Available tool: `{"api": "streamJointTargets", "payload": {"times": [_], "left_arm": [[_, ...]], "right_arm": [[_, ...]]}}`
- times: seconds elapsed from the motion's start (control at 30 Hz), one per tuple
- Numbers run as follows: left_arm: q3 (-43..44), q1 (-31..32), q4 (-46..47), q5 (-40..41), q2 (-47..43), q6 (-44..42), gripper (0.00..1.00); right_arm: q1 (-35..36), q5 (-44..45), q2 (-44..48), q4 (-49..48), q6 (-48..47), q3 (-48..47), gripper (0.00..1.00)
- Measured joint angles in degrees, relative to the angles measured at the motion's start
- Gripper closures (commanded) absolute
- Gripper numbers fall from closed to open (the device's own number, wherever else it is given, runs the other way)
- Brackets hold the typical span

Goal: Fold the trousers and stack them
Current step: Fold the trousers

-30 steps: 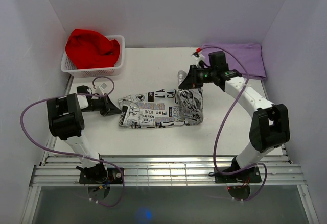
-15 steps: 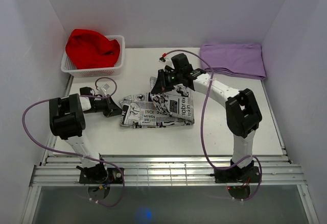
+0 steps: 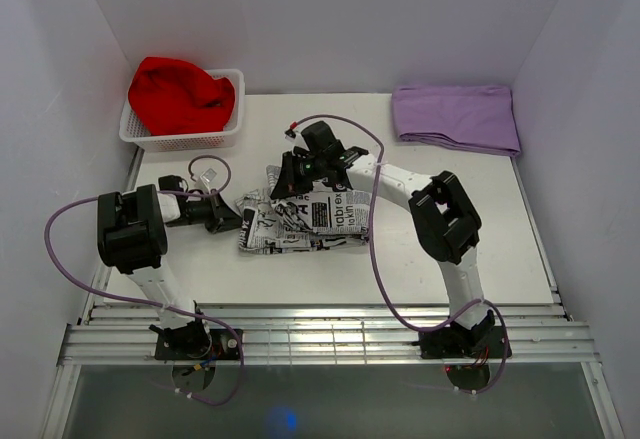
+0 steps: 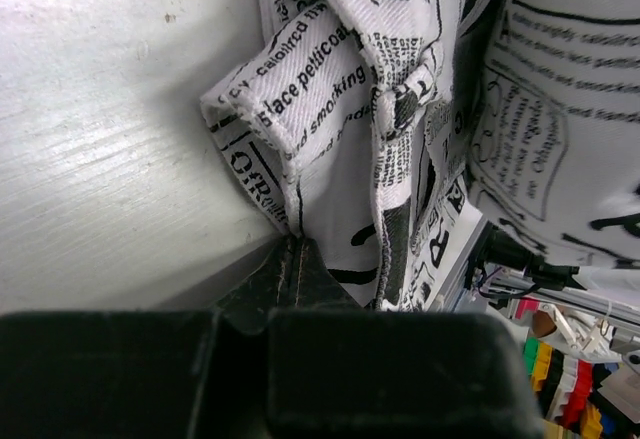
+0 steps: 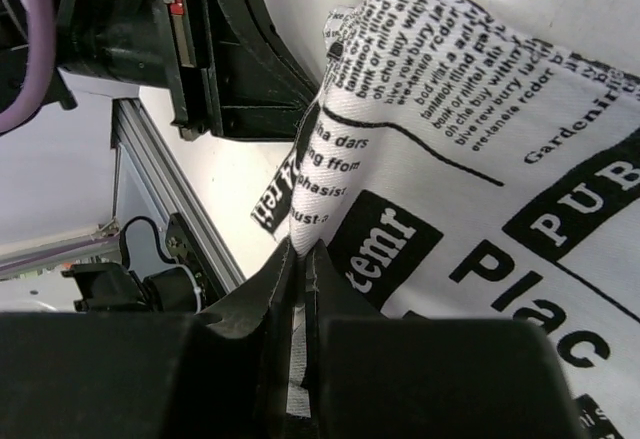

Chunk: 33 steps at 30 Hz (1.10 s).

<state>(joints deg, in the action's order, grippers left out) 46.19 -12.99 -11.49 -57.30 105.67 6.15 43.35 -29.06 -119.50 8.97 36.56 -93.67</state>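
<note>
The trousers [image 3: 310, 221], white with black newspaper print, lie in the middle of the table, their right end doubled over toward the left. My right gripper [image 3: 281, 185] hangs above their left part, shut on an edge of the lifted cloth; in the right wrist view its tips [image 5: 300, 251] pinch a fold of the printed fabric [image 5: 480, 159]. My left gripper [image 3: 233, 221] lies low on the table at the trousers' left end, shut on that edge. In the left wrist view its tips [image 4: 293, 246] clamp the hem of the trousers [image 4: 320, 79].
A white basket [image 3: 180, 141] holding a red cloth [image 3: 180, 94] stands at the back left. A folded lilac cloth [image 3: 455, 116] lies at the back right. Bare table [image 3: 460, 239] spreads right of the trousers. White walls close in both sides.
My right gripper has swept leftward from the trousers' right end, carrying that end over the rest of the cloth. The left gripper has stayed at the left edge.
</note>
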Motion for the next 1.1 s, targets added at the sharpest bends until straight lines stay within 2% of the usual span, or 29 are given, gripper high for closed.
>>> {"api": "streamJointTargets", "payload": {"times": [0.3, 0.7, 1.1], "left_arm": [[-1.64, 0.02, 0.98, -1.29, -0.02, 0.42, 1.0], [-5.29, 0.04, 3.89, -2.14, -1.44, 1.79, 1.0], [-6.19, 0.13, 6.64, -1.92, -1.62, 5.99, 1.0]], "right_arm": [[3.17, 1.36, -4.28, -1.33, 3.74, -3.43, 0.92], [6.25, 2.54, -5.64, -2.82, 8.81, -4.5, 0.92], [8.48, 4.52, -6.23, -1.81, 17.55, -1.99, 0.92]]}}
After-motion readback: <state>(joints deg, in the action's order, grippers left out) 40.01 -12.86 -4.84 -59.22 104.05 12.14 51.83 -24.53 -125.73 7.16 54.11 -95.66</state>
